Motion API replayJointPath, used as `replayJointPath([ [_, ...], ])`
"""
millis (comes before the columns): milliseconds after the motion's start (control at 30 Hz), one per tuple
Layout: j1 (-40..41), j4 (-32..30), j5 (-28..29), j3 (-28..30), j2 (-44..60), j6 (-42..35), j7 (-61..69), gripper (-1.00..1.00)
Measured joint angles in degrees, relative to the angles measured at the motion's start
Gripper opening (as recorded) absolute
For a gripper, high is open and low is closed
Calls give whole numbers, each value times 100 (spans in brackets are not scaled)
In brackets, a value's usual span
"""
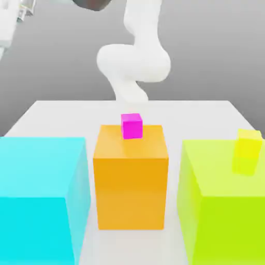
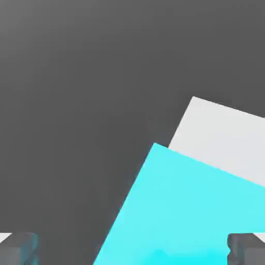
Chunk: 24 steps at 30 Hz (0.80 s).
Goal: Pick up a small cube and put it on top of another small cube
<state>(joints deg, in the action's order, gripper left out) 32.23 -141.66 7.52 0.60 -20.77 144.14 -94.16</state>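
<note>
The tool [image 2: 132, 249] is seen spread wide, with nothing pinched, above the big cyan block [image 2: 186, 207]. The small cube [image 2: 176, 256] is only faintly made out, seemingly on that block's top, between the fingertips [image 2: 18, 248].

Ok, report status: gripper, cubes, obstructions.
Gripper open, empty, above the big cyan block. Magenta cube on orange block, yellow cube on lime block. Small cyan cube faintly sighted.

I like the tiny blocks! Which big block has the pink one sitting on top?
The orange block, the middle of the three. The tiny pink cube rests on its top; the yellow cube sits on the lime block.
</note>
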Motion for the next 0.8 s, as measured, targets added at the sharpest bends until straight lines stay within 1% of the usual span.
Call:
replayJointPath([
  [233,915,-403,243,258,910,469,-1809,0],
  [400,1426,-708,277,570,1550,821,-3014,0],
  [500,1575,-1035,17,628,1846,1092,-3668,0],
  [633,1694,-1518,-576,595,2136,1451,-4336,0],
  [667,1719,-1636,-749,536,2163,1520,-4444,0],
  [733,1631,-1802,-828,475,2275,1759,-4517,0],
  [800,1655,-1804,-973,432,2555,2046,-4445,0],
])
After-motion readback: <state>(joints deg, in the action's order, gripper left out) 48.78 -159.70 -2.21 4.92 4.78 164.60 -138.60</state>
